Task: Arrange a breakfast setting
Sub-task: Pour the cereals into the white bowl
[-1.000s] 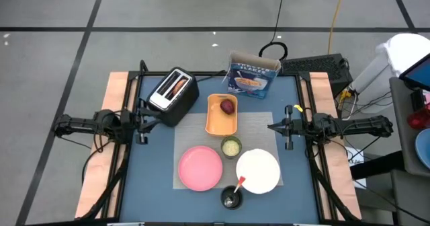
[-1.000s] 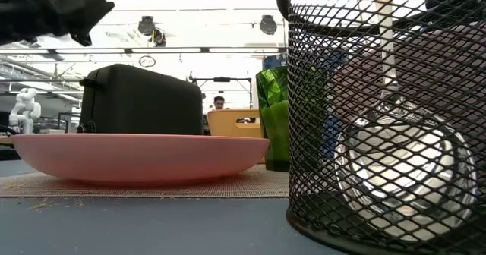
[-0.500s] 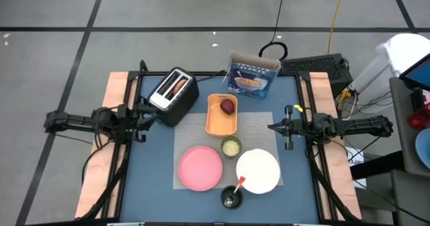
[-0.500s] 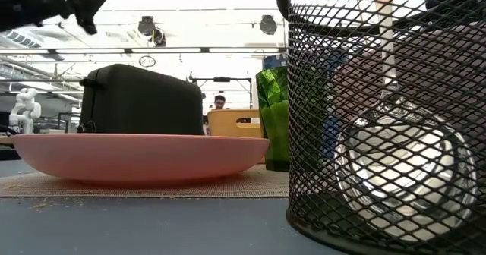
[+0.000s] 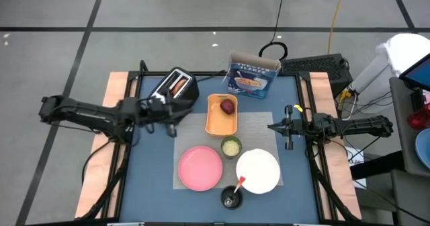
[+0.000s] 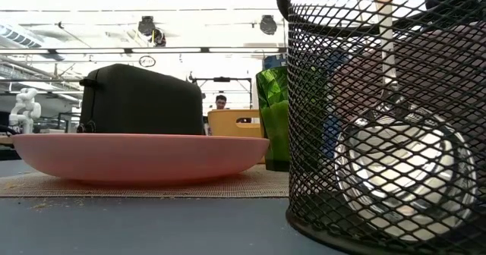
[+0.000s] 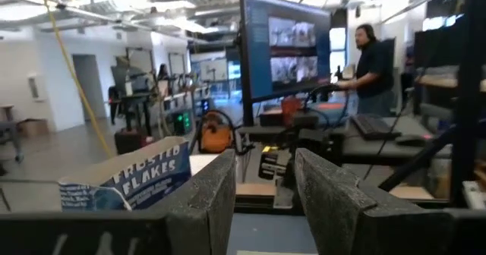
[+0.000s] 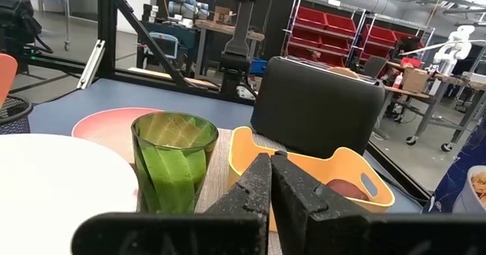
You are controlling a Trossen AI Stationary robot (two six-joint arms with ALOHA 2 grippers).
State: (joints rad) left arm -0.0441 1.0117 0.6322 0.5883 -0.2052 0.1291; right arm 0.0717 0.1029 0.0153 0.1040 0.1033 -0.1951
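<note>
Left end effector (image 5: 169,116) part-open, empty, beside the toaster (image 5: 176,86).

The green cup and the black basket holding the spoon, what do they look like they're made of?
The green cup looks like translucent plastic or glass with a glossy finish: light passes through its faceted wall. Which of the two, the look leaves open. The black basket appears to be metal wire mesh with a dark matte coating: its open diamond grid lets the spoon's shiny, probably steel, bowl show through.
</note>
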